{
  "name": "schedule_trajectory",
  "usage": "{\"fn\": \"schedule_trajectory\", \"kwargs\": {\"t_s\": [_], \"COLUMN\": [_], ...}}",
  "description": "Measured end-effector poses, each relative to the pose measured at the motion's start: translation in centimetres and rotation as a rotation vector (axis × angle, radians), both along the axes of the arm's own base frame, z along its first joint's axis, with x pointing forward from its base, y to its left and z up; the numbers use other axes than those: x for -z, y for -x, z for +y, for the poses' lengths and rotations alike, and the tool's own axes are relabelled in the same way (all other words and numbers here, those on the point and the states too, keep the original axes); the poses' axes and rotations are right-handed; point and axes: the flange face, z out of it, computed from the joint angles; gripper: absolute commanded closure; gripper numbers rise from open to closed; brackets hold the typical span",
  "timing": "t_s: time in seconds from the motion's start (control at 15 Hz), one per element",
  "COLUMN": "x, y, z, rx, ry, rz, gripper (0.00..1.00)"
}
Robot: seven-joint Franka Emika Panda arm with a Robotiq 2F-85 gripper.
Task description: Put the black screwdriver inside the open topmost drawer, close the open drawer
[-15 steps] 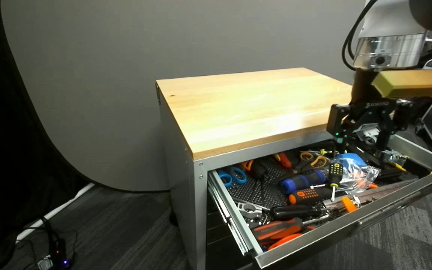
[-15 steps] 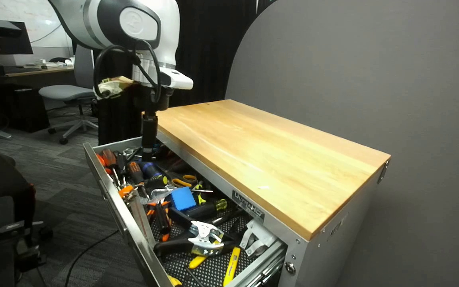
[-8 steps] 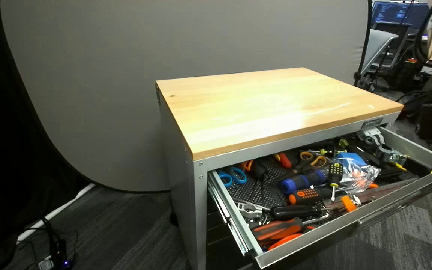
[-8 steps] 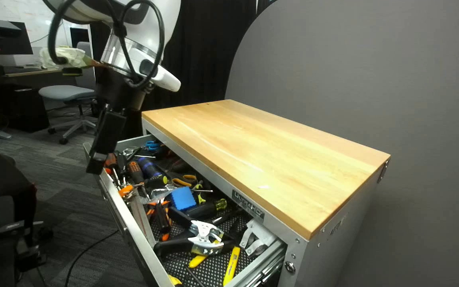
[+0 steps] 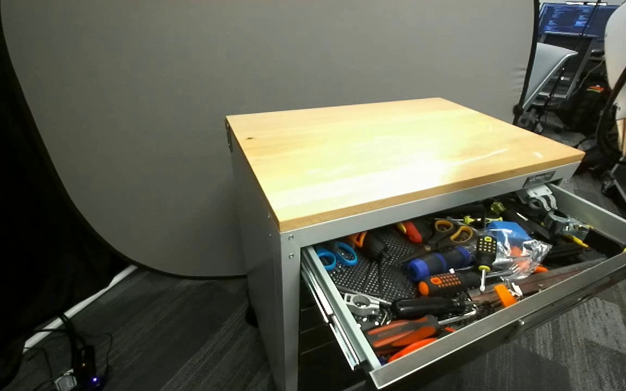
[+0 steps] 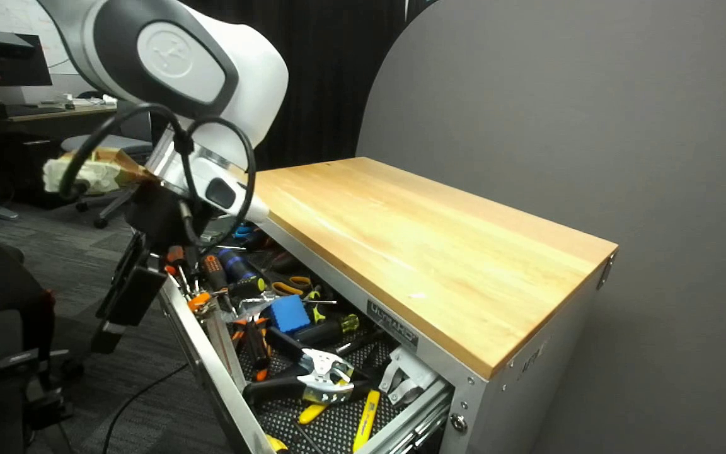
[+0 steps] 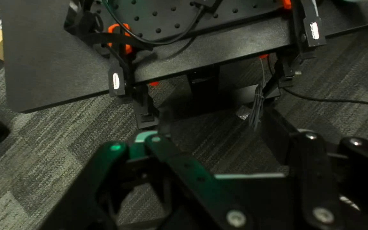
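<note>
Grey backdrop (image 5: 291, 60) rises behind the cabinet (image 5: 261, 260), whose pale wooden top (image 5: 389, 157) catches a bright glare toward its front edge. Just below it, you have the topmost drawer (image 5: 454, 342) pulled out and crowded with hand tools (image 5: 403, 332). Your black screwdriver (image 5: 486, 251) lies inside that drawer, about midway along, its yellow-dotted handle toward the cabinet and its short shaft pointing at the drawer front. In an exterior view, you see a blue-banded tool (image 5: 438, 264) beside it on the left and a clear plastic bag (image 5: 530, 252) beside it on the right; whether either touches it, you cannot tell. Toward the near end of the drawer in an exterior view lie a black-and-silver spring clamp (image 6: 325, 375) and a slim yellow tool (image 6: 368, 419).

Your gripper (image 7: 220, 127) hangs tilted outside the drawer, beyond its front; whether it touches that front, you cannot tell. In the wrist view its fingers (image 7: 276, 137) stand apart, released, and between them you see carpet (image 7: 59, 156) and a hanging bundle of cables (image 7: 258, 105). Across the far part of that view runs a dark table (image 7: 49, 70).
</note>
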Motion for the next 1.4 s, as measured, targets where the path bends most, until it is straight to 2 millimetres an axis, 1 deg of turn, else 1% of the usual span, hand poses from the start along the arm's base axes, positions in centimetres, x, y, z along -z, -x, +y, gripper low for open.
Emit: {"fn": "schedule_trajectory", "kwargs": {"t_s": [0.27,0.33,0.47,0.53,0.73,0.87,1.07,1.4], "x": [3.2,3.8,5.0,5.6,7.0,7.7,7.7,6.8], "y": [-0.3,-0.4,-0.9,-1.2,-2.1,-2.7,-3.2,-5.4], "z": [0.0,0.1,0.2,0.3,0.8,1.4,2.6,4.4], "rx": [-0.006,-0.006,-0.002,0.005,0.027,0.056,0.119,0.199], "ry": [-0.006,-0.006,-0.011,-0.017,-0.033,-0.053,-0.092,-0.138], "rz": [0.025,0.03,0.022,0.013,-0.02,-0.058,-0.115,-0.286], "gripper": [0.89,0.93,0.98,0.99,0.95,0.96,0.97,0.96]}}
